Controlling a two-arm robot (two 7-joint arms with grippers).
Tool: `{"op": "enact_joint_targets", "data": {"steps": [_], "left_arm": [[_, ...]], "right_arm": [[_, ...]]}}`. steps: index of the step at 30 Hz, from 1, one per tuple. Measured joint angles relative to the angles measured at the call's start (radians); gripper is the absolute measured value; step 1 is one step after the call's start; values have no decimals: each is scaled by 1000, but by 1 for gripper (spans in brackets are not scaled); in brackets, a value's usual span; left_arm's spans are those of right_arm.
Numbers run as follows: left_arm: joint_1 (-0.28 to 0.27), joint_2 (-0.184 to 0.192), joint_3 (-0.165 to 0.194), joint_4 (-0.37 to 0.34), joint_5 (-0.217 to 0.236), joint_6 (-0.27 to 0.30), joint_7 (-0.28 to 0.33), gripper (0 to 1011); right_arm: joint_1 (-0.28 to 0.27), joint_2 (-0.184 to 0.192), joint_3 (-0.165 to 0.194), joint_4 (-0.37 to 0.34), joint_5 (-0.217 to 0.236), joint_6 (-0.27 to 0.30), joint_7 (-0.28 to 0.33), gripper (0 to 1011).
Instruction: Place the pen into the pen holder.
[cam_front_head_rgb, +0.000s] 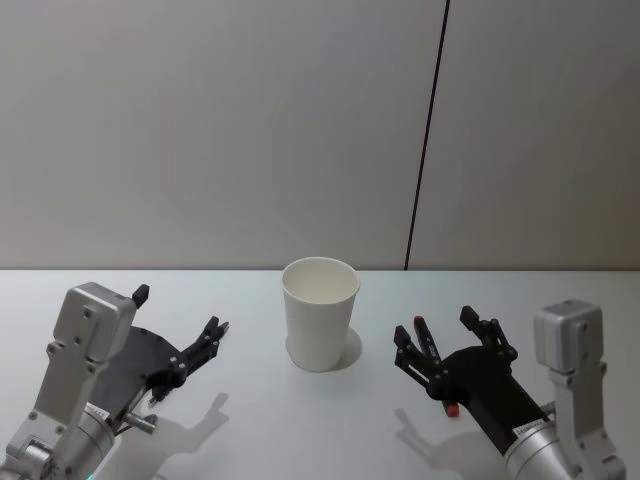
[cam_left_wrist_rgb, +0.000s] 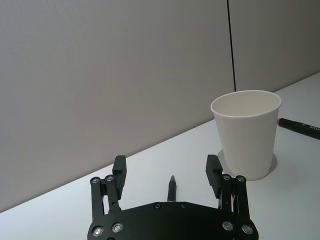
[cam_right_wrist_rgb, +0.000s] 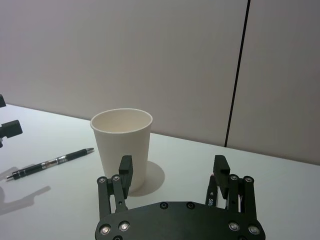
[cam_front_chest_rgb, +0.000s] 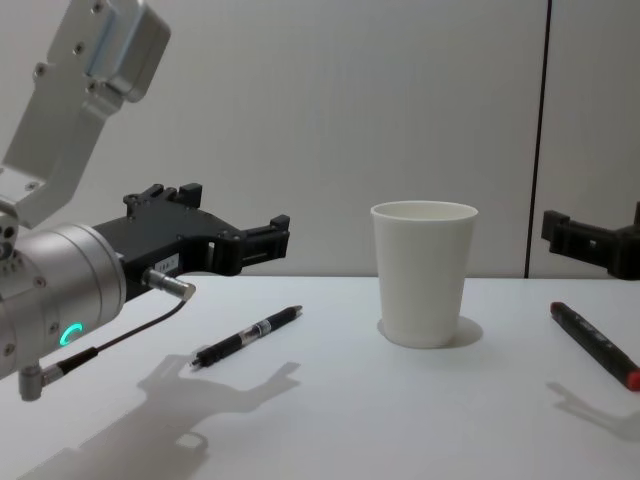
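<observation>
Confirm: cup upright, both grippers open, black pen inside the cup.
Not inside: the black pen lies on the table left of the cup, as the chest view shows. The cup stands upright; the left gripper and right gripper are open.

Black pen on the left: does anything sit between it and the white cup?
Nothing visible. Bare table lies between the black pen and the pen holder; the open left gripper hovers over the pen, the right gripper past the holder.

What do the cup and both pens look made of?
Pen holder: likely paper, matte white, rolled rim, thin wall. Black pen: probably plastic, glossy, with a clear or metallic mid-section. Dark marker: seemingly plastic, black barrel, red end. Left claw and right claw hover open over the pens.
</observation>
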Motion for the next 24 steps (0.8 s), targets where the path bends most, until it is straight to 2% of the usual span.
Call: {"op": "enact_joint_targets", "data": {"steps": [5, 9, 16, 19, 22, 24], "left_arm": [[0, 0, 0, 0, 0, 0, 0, 1000], [0, 0, 0, 0, 0, 0, 0, 1000], [0, 0, 0, 0, 0, 0, 0, 1000], [0, 0, 0, 0, 0, 0, 0, 1000], [0, 0, 0, 0, 0, 0, 0, 1000], [0, 0, 0, 0, 0, 0, 0, 1000]], "right_arm": [[12, -6, 3, -5, 1, 38, -7, 1001], [31, -15, 10, -12, 4, 99, -24, 1001], [73, -37, 24, -19, 18, 233, -66, 1001], [98, -50, 31, -19, 23, 298, -85, 1001], [134, -65, 39, -15, 30, 385, -111, 1001], [149, -71, 41, -11, 31, 419, -121, 1001]]}}
